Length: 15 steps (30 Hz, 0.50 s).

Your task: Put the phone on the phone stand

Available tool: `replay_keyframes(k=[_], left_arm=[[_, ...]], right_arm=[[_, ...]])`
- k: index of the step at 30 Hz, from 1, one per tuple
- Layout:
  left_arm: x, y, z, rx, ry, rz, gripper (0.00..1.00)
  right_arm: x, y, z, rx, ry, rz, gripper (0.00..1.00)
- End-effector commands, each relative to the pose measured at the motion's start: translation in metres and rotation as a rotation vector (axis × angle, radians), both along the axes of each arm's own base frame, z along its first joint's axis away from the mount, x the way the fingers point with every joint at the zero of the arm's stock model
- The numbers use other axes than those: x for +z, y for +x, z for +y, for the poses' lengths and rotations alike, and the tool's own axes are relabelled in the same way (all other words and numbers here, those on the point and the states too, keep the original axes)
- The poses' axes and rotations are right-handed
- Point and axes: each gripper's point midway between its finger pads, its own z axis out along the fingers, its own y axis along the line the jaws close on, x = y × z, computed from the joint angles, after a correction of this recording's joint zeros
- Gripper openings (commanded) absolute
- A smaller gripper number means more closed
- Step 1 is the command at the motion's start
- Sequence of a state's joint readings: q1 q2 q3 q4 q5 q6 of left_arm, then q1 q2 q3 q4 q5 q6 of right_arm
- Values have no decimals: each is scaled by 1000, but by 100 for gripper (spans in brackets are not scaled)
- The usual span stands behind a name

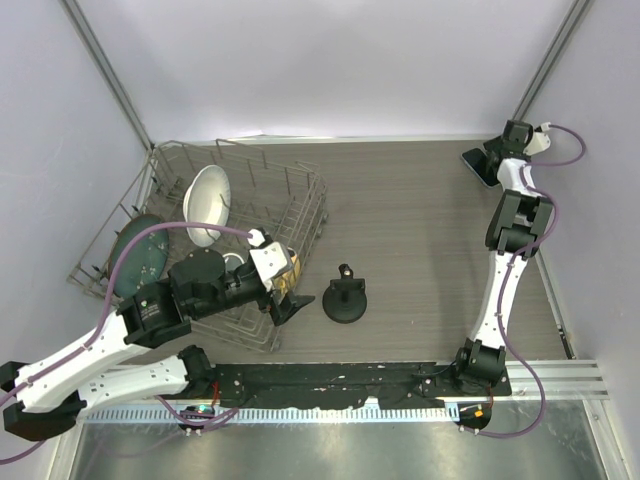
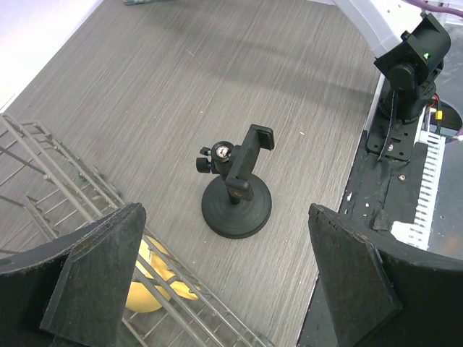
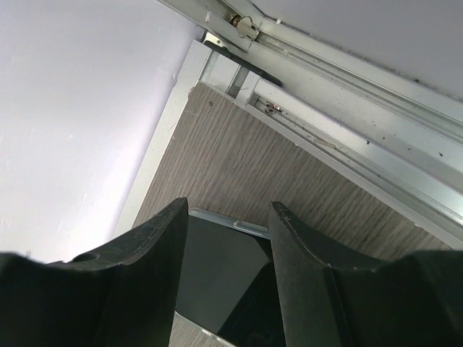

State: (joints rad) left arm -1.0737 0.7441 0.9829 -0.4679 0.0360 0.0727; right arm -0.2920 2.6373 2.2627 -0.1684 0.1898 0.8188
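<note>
at the far right corner of the table (image 1: 420,230), the phone (image 3: 217,275) is lying flat, its long axis slanting toward the back wall. the right gripper (image 3: 230,208) is straddling it, fingers either side; whether they are pinching it i cannot tell. the left gripper (image 1: 285,299) is hovering spread wide beside the phone stand (image 2: 236,207).

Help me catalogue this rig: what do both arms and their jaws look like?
The left arm and right arm share one build: slim white links, chunky black joint housings, and a loose purple cable looping alongside each. Their jaws are matte black, thick and wedge-shaped.
</note>
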Motion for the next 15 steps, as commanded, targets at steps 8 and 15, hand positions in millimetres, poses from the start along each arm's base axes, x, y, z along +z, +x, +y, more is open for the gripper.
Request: replay_keyframes(k=[8,15], left_arm=[[13,-1,-4,-4,-55,7,100],[14,-6,-1,-18,-66,16,100]], right_arm=[[20,-37,69,251,241,79,63],[27,-66,94,498,115,195,71]])
